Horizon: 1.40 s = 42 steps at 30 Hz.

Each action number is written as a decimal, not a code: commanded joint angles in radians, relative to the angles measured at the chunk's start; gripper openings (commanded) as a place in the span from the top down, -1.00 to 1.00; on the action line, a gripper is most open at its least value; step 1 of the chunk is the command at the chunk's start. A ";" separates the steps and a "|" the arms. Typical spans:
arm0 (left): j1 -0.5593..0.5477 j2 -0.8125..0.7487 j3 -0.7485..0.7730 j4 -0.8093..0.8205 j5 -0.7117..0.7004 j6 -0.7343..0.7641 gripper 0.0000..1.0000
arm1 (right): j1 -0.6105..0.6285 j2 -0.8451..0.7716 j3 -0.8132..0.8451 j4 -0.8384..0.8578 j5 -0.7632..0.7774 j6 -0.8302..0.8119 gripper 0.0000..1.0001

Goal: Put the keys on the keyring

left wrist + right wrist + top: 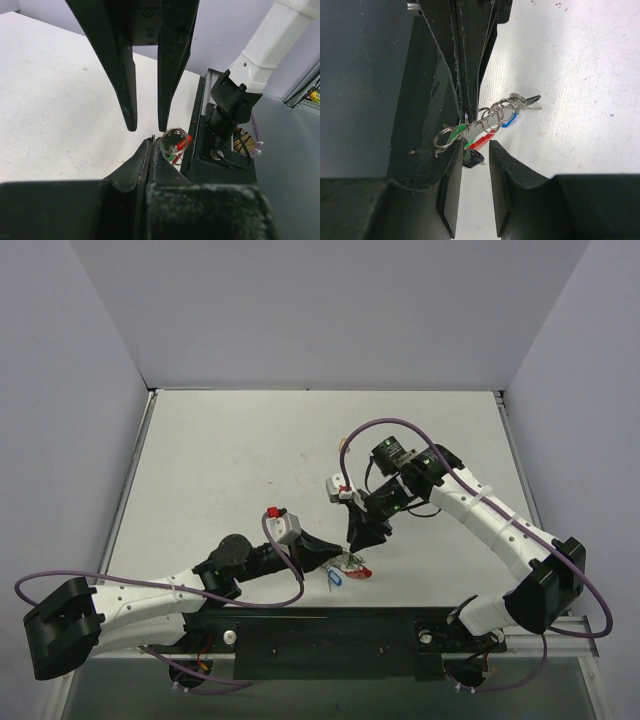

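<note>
White tabletop (pixel 230 460) fills the cell, with plain grey walls (pixel 330 310) on three sides and a black rail (pixel 320 635) along the near edge, where both arms are fixed.

Close to this near edge, a little right of the middle, hangs the bunch of keys (pixel 481 127). It is a small cluster of silver metal. A red bit (pixel 482 142), a blue bit (pixel 509 120) and a green bit (pixel 458 131) are mixed in it. Several wire loops are linked together in the bunch, and the keyring (pixel 174 139) shows as a round silver loop just beside the rail.

The left gripper (pixel 330 558) reaches in from the left. Its two fingers are pressed together, and in the right wrist view a thin loop of the keyring comes out from between their tips, so it is pinching the bunch at that end. The rest of the bunch hangs from the tips above the table.

The right gripper (pixel 475 144) comes from the right side and points down at a slant. Its fingers are spread, with a clear gap between them, and they hold nothing. The tips are just beside the bunch, near the red bit; whether they touch the metal I cannot tell.

A purple cable (pixel 400 423) arches above the right arm.
</note>
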 commanded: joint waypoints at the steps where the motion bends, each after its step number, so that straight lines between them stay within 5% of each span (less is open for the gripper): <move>1: 0.005 -0.026 0.026 0.116 -0.028 -0.016 1.00 | 0.024 -0.022 -0.042 0.018 0.021 0.008 0.51; 30: 0.005 0.037 0.031 0.133 -0.035 -0.042 1.00 | 0.031 -0.053 -0.013 0.028 -0.007 0.049 0.49; 42: 0.005 -0.004 0.060 -0.011 0.004 0.020 1.00 | -0.015 -0.080 0.030 -0.030 0.016 0.008 0.51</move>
